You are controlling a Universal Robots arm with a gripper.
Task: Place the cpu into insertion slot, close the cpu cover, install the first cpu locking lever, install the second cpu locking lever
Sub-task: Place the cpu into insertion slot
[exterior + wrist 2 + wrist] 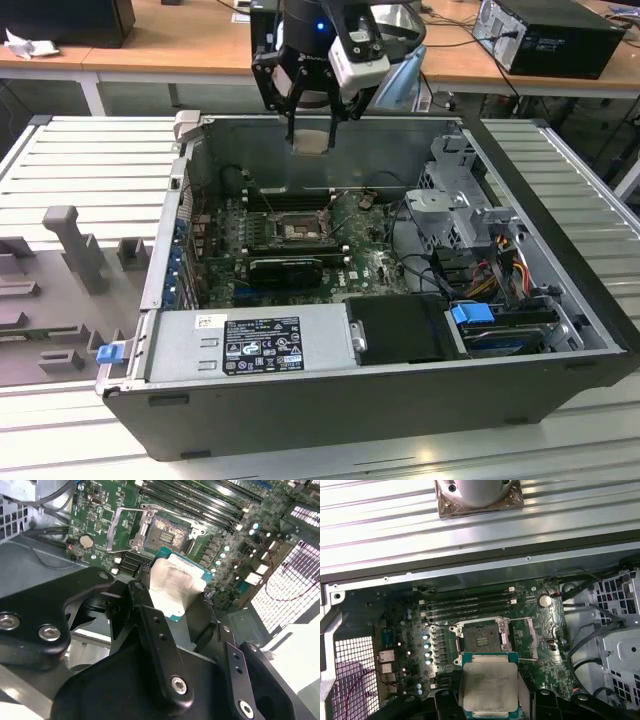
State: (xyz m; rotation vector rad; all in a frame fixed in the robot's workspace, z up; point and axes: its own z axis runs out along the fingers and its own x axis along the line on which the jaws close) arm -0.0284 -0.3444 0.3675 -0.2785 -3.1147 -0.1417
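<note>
Fingers (150, 625) hold the cpu (487, 685), partly hidden, apart from insertion slot (481, 640)

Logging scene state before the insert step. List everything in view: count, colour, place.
computer case: 1, black, lying open on table
table: 1, grey slats, under case
circuit board: 1, green, inside case
insertion slot: 1, silver-framed, on board, empty
cpu cover: 1, grey, swung open beside slot
memory slots: several, black, beside slot
coin cell: 1, silver, on board
power supply: 1, grey, inside case
cpu: 1, silvery, held above board
gripper: 1, black, shut on cpu, above case
</note>
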